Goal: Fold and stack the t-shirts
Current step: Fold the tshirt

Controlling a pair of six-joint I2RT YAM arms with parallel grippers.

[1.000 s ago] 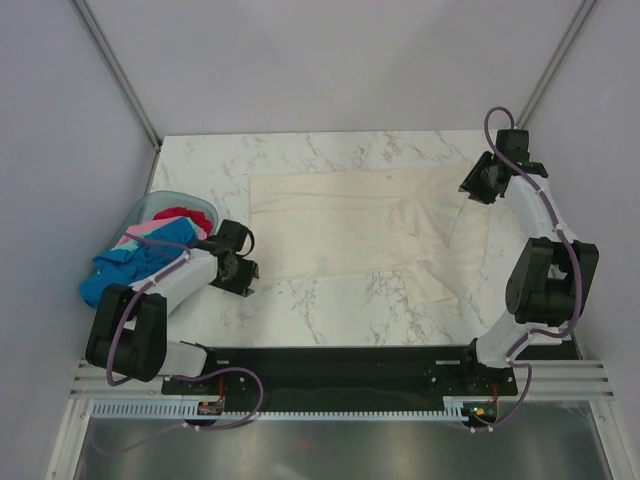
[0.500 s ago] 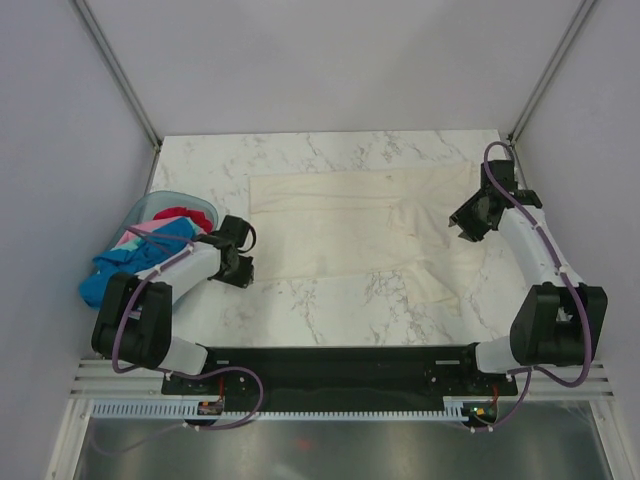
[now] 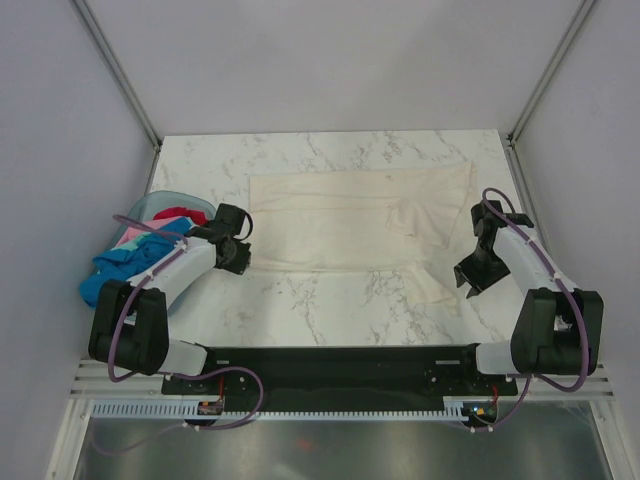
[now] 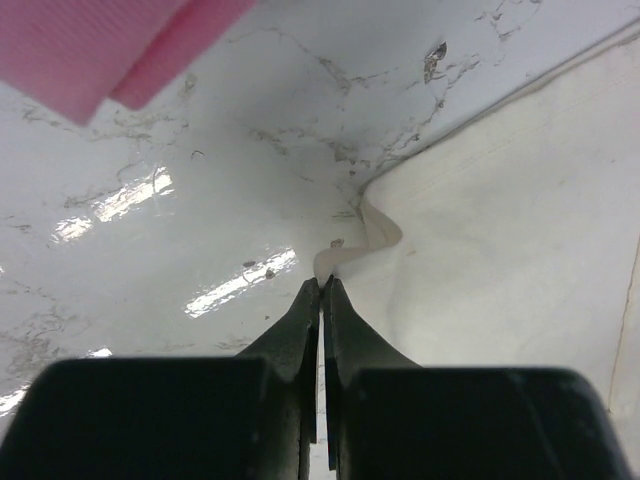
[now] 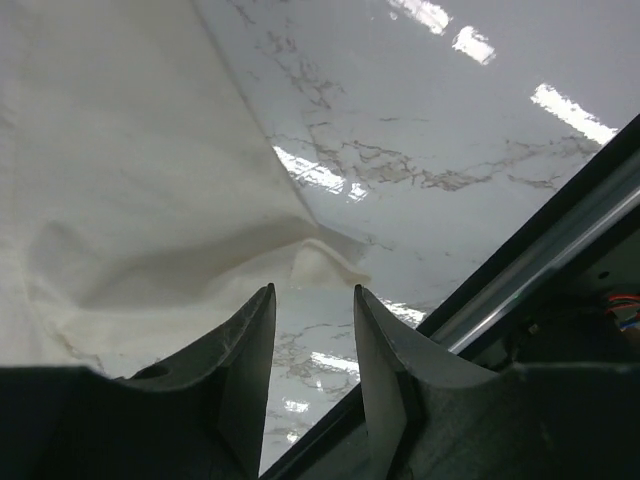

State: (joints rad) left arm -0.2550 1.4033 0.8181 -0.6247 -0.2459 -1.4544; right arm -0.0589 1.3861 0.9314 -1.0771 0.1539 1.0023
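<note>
Floppy, light cream shirt, so I've got the left hand pinched on its hem corner, right hand part-open over the limp near flap.

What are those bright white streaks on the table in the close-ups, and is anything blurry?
Left wrist view: reflected light on the glossy table; the pink cloth at top left is out of focus, the cream shirt sharp. Right wrist view: the same glare, and the right gripper shows as a dark shape. Top view: even light, no streaks.
</note>
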